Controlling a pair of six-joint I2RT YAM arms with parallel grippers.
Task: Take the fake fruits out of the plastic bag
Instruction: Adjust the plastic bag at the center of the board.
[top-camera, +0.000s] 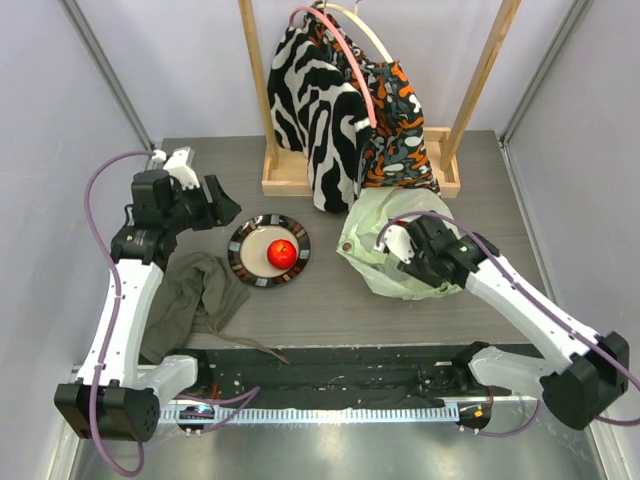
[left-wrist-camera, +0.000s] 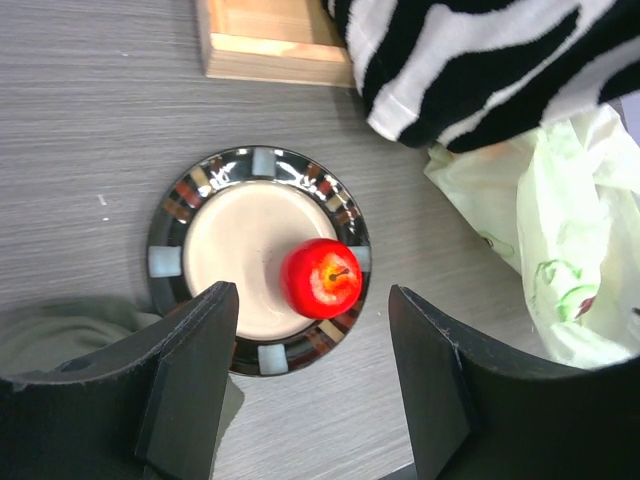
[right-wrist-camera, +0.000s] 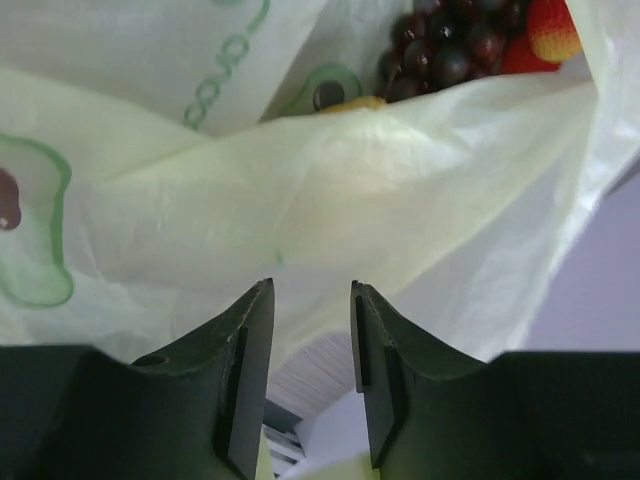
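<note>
A red apple (top-camera: 281, 253) lies on the round dark-rimmed plate (top-camera: 240, 262). My left gripper (top-camera: 222, 204) is open and empty, hovering just left of the plate. In the left wrist view the apple (left-wrist-camera: 320, 277) shows between its fingers (left-wrist-camera: 205, 340). The pale-green plastic bag (top-camera: 375, 225) lies right of the plate. My right gripper (top-camera: 402, 250) is at the bag and its jaws stand a little apart, holding nothing. In the right wrist view the bag film (right-wrist-camera: 350, 190) lies just past its fingertips. Dark grapes (right-wrist-camera: 450, 40), a strawberry (right-wrist-camera: 545, 35) and a yellow fruit (right-wrist-camera: 355, 103) show inside the bag's mouth.
A wooden rack (top-camera: 290, 180) with black-white-orange garments (top-camera: 340, 110) stands at the back, hanging over the bag's far edge. An olive-grey cloth (top-camera: 195, 300) lies at the front left by the left arm.
</note>
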